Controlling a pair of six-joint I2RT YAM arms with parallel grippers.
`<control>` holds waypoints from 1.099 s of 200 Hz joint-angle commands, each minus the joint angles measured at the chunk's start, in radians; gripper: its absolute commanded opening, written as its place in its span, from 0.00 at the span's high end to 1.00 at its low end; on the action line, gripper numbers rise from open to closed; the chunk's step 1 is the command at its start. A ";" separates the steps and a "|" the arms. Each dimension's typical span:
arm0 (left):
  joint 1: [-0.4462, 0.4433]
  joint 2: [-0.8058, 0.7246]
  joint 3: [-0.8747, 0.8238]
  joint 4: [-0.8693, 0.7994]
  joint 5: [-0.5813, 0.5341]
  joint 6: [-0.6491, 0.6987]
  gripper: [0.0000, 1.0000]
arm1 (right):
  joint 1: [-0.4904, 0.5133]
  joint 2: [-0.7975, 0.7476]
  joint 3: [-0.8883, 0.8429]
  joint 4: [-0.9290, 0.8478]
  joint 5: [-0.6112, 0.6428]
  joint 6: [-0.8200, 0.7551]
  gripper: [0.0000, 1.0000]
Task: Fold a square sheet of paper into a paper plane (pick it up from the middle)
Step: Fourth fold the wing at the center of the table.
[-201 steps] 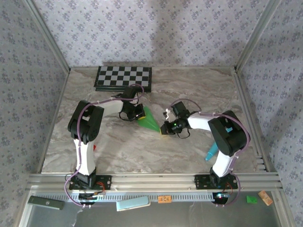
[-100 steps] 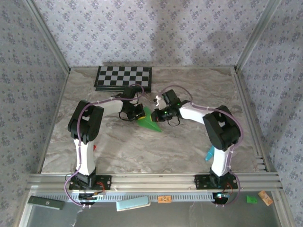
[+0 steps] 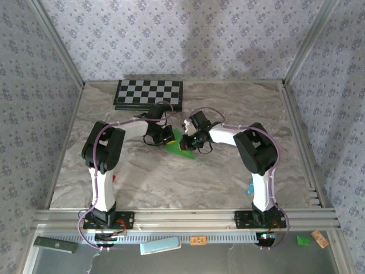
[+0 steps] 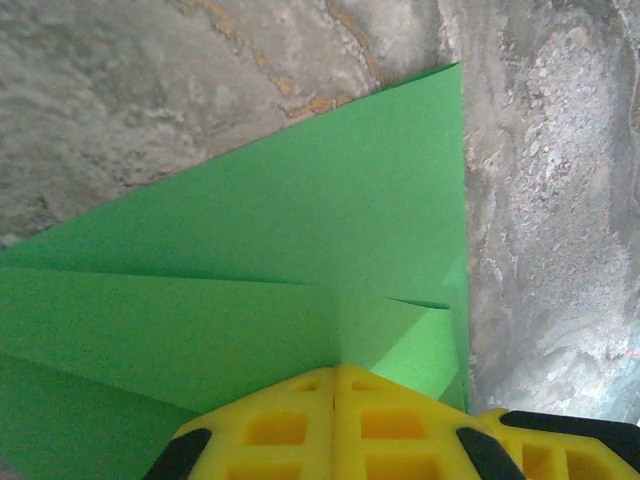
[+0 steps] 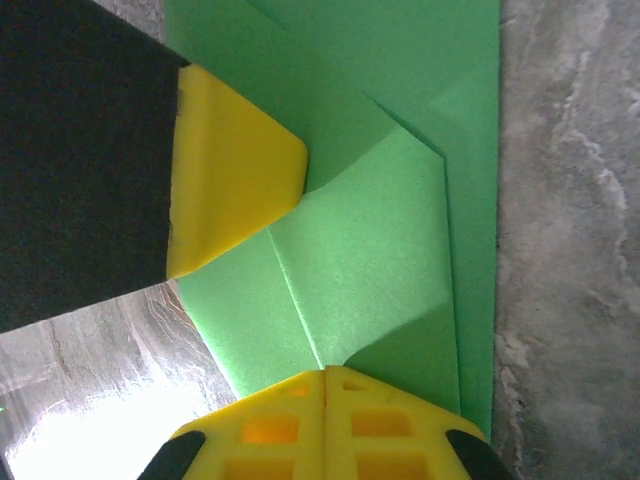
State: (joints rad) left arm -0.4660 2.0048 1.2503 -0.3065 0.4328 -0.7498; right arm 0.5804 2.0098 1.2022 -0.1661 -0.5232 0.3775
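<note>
Top view: the green sheet (image 3: 189,153) lies mid-frame on the marble table (image 3: 239,103), below the checkerboard (image 3: 149,93), already folded to a tapered wedge. My left gripper (image 3: 167,137) rests on its upper left part. My right gripper (image 3: 185,142), which was at the sheet's lower right tip a second ago, has swung in and now sits on the paper just beside the left. The sheet still lies about as it did then.

Left wrist view: left gripper (image 4: 335,385) at the bottom edge, its pads pressed together with no gap and nothing between them, tip bearing down on the green sheet (image 4: 300,220). Layered flaps fan toward the left of the frame.

Right wrist view: right gripper (image 5: 325,385) likewise closed on itself, tip down on the green sheet (image 5: 400,230), on a raised flap that is not yet flat. The left gripper's pad (image 5: 235,170) shows at upper left, on the same paper.

Finding: both tips now pin the sheet (neither pinches it), so I judge a crease is being pressed, and the plane is only partly formed.
</note>
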 commanded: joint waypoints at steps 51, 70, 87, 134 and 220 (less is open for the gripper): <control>0.009 0.074 -0.030 -0.090 -0.131 0.016 1.00 | -0.016 -0.194 -0.307 -0.080 0.032 0.004 1.00; 0.009 0.071 -0.022 -0.088 -0.122 0.022 1.00 | -0.025 -0.270 -0.385 -0.082 0.041 0.013 1.00; 0.009 0.072 -0.016 -0.070 -0.086 0.023 1.00 | -0.042 -0.331 -0.439 -0.068 0.058 0.024 1.00; -0.002 0.012 0.058 -0.012 0.036 0.012 0.94 | -0.049 -0.466 -0.453 0.108 0.089 0.101 0.94; 0.010 -0.241 -0.082 0.134 -0.025 -0.087 0.61 | -0.017 -0.318 -0.305 0.249 0.159 0.192 0.78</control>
State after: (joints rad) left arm -0.4667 1.8565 1.2385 -0.2134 0.4503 -0.8078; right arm 0.5617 1.6398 0.8516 0.0597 -0.3840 0.5453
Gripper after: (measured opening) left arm 0.369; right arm 0.190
